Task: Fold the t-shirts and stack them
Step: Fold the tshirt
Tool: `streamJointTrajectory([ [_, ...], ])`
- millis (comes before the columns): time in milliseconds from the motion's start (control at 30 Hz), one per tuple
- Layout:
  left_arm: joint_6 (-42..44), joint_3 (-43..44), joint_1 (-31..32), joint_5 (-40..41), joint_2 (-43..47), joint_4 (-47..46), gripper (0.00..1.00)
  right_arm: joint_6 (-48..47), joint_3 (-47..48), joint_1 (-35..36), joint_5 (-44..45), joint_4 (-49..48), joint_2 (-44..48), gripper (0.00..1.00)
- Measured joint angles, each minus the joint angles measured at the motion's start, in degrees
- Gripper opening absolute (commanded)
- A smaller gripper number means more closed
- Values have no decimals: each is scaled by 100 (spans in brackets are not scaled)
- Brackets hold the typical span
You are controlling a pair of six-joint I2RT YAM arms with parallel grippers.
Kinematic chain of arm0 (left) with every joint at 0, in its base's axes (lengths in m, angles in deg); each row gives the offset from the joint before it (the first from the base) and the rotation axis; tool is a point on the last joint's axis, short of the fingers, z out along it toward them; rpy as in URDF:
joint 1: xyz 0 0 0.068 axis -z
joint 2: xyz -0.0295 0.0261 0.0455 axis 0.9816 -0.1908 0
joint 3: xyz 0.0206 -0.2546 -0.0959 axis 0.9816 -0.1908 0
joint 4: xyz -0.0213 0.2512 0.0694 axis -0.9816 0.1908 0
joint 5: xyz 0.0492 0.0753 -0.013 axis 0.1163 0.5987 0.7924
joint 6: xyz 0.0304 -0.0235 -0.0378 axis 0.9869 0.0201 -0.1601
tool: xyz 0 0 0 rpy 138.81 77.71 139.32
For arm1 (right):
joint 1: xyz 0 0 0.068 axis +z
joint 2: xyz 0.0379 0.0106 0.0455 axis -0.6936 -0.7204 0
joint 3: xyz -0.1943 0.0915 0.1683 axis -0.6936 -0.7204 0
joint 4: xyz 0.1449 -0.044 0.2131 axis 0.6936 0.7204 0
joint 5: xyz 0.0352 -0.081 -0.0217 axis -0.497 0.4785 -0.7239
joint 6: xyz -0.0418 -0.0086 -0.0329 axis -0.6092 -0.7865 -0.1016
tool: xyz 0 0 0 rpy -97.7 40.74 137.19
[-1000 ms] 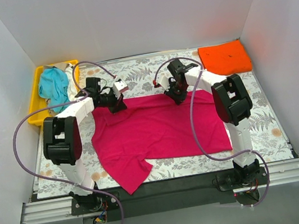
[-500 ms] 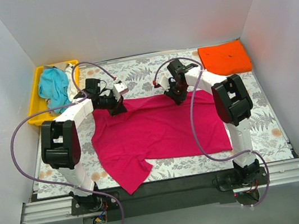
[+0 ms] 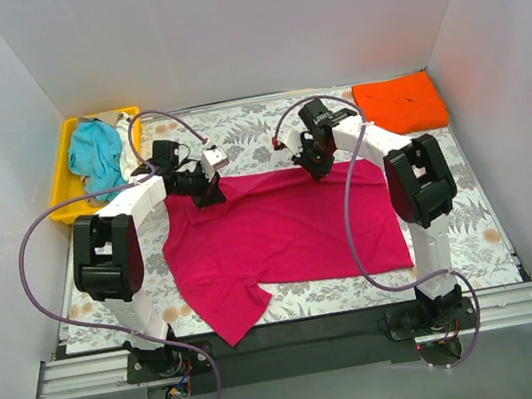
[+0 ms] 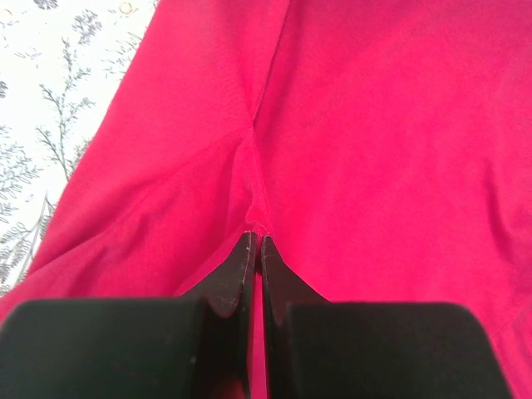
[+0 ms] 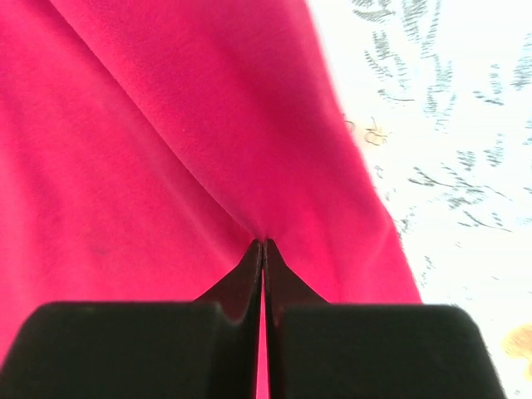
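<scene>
A magenta-pink t-shirt [image 3: 281,232] lies spread on the leaf-patterned table. My left gripper [image 3: 210,194] sits at its far left edge, shut on a pinch of the pink cloth [image 4: 257,218]. My right gripper [image 3: 323,170] is at the far edge right of centre, shut on a fold of the same shirt [image 5: 263,234]. An orange t-shirt [image 3: 399,103] lies folded at the back right corner. A teal t-shirt [image 3: 96,151] is bunched in the yellow tray [image 3: 62,176], with a strip of white cloth [image 3: 126,151] beside it.
White walls close in the table on three sides. Purple cables loop from both arms. The black rail [image 3: 299,341] with the arm bases runs along the near edge.
The right gripper has closed onto the shirt's far edge and risen slightly. The left arm has barely moved.
</scene>
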Motion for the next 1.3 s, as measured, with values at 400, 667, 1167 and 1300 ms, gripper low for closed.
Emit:
streamJointTrajectory([
  [400,63,-68,289,192,63,560,24,-98,-286,0,-48,13,260,26],
  [667,-417,-68,125,61,61,800,34,-216,-354,0,-157,149,251,38],
  [1167,-778,-114,-1088,704,98,391,35,66,-177,0,-409,315,254,42],
  [1300,-887,-151,-1084,929,35,227,36,92,-63,0,-420,323,254,41],
])
